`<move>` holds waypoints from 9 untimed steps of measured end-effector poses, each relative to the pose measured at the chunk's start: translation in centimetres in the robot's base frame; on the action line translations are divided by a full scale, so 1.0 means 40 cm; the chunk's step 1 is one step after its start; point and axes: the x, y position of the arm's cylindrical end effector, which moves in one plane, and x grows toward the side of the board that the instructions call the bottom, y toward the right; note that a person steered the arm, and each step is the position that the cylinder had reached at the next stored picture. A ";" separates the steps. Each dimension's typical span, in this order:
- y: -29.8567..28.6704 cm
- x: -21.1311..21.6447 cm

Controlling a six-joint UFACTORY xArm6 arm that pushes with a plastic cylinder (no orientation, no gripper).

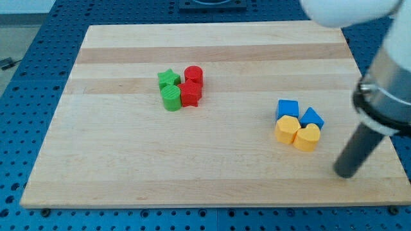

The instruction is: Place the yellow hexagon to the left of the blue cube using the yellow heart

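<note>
camera view: one shot, looking down at an angle on a wooden counter (212,173) resting on a blue perforated base (26,70).
my tip: (345,174) lower end of the dark rod, at the view's right near the counter's bottom right corner, to the right of and a little below the yellow heart, apart from it, touching no block.
pincer: the arm carries none, only the straight rod, so no spread or pressed state to report.
yellow hexagon: (287,129) in the right cluster, directly below the blue cube and touching it, yellow heart against its right side.
yellow heart: (307,137) bottom right of that cluster, below the second blue block.
blue cube: (288,108) top left of the cluster.
blue block: (312,118) just right of the cube, shape unclear, looks wedge-like.
left cluster: well apart, up and toward the view's left; green star (168,79), green cylinder (171,99), red cylinder (194,75), red star-like block (190,93), all packed together.
</note>
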 end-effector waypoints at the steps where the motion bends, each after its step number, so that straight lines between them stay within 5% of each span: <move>1: 0.085 -0.001; 5: -0.156 -0.060; 9: -0.033 -0.077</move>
